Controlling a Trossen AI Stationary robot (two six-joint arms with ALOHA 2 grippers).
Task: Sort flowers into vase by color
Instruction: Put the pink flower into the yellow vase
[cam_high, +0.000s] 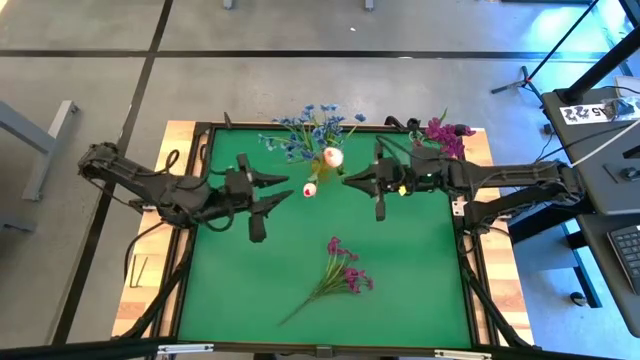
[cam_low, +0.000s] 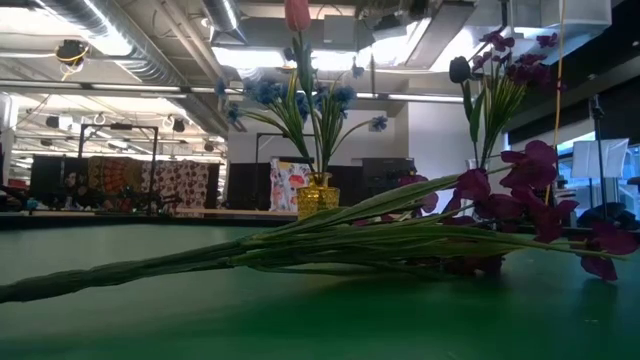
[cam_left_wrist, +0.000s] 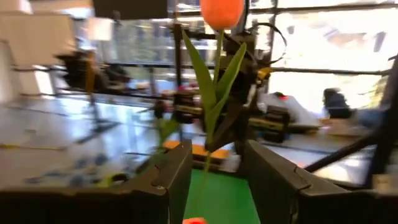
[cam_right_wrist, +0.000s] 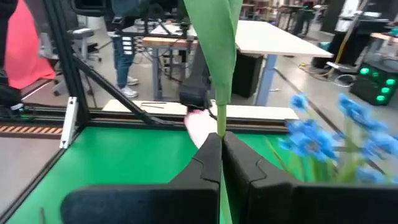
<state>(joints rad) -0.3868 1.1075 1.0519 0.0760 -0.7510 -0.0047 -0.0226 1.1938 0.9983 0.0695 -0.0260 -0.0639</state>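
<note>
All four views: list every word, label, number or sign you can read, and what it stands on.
None can be read.
The white tag with black marks on the dark stand right of the table: too small to read.
The patterned panels in the room behind the table: pictures only, no legible text.

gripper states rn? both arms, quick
Left gripper: open, fingers either side of the tulip stem, not clamped.
Right gripper: shut on the tulip stem, above the table's middle.

tulip (cam_high: 333, 156) between pincers, bunch (cam_high: 340, 279) on table (cam_high: 420, 290)
</note>
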